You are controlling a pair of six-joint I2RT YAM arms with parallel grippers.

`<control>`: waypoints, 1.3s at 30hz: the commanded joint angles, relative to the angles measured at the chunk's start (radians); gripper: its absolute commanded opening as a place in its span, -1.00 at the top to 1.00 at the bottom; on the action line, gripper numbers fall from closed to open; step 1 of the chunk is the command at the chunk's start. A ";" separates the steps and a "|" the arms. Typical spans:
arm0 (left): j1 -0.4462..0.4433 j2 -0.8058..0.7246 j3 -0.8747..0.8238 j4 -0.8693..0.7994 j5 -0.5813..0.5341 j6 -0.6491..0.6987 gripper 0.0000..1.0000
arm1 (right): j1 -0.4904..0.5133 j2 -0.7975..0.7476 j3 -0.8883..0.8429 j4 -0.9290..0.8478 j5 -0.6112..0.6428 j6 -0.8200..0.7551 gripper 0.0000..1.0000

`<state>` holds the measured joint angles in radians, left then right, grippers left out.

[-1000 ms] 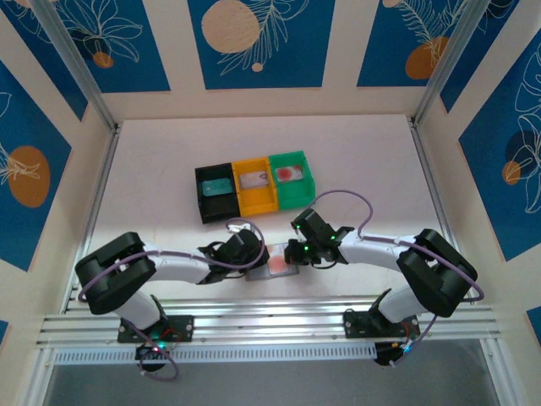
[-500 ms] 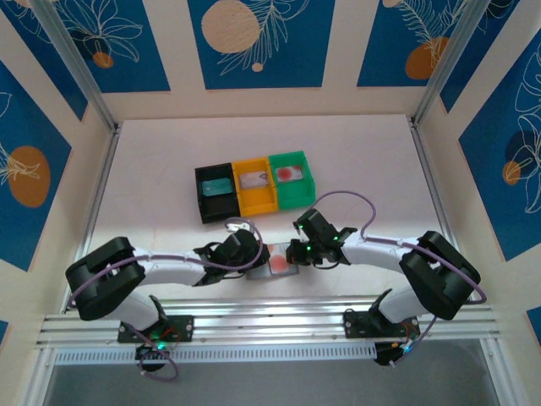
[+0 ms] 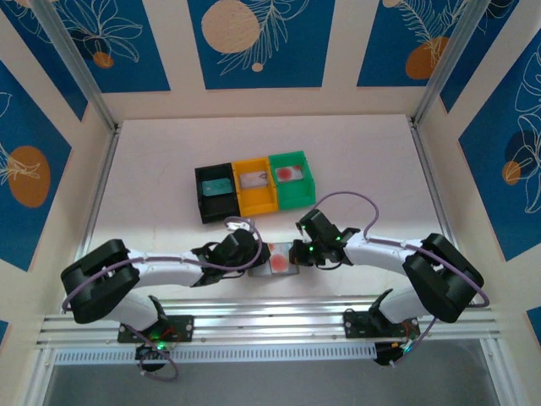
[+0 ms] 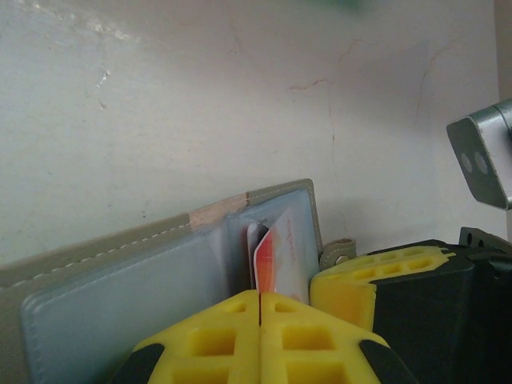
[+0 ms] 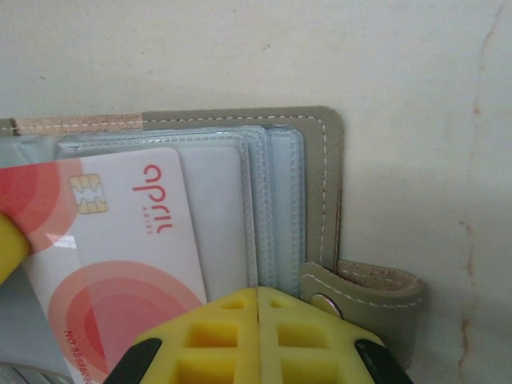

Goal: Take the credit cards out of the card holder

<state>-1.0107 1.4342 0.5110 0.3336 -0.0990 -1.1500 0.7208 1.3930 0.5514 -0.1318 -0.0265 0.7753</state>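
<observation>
The grey-taupe card holder [image 3: 285, 262] lies open on the table near the front edge, its clear pockets [image 5: 276, 200] facing up. A pale credit card with red dots [image 5: 120, 240] sticks partway out of a pocket. My left gripper [image 4: 260, 298] is shut on that card's edge [image 4: 276, 256], coming in from the holder's left side [image 3: 254, 254]. My right gripper [image 5: 258, 292] is shut over the pocket edges beside the snap tab [image 5: 376, 288], at the holder's right end [image 3: 297, 252]. A greyish card cannot be made out in the holder.
Behind the holder stand black [image 3: 215, 193], orange [image 3: 254, 184] and green [image 3: 292, 176] bins in a row, each with a card inside. The two grippers are almost touching over the holder. Open white table spreads left, right and behind the bins.
The left arm's elbow has dropped toward the lower left and the right gripper has shifted a little. Both grippers stay shut at the holder, with the card between them.
</observation>
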 commanded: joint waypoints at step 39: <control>-0.013 -0.183 -0.029 -0.071 -0.038 0.093 1.00 | -0.033 -0.147 -0.036 -0.089 -0.012 -0.068 1.00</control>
<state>-1.0111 1.2770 0.4904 0.2913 -0.1143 -1.0889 0.6930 1.2785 0.5251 -0.2028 -0.0265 0.7296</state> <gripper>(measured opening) 0.049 0.064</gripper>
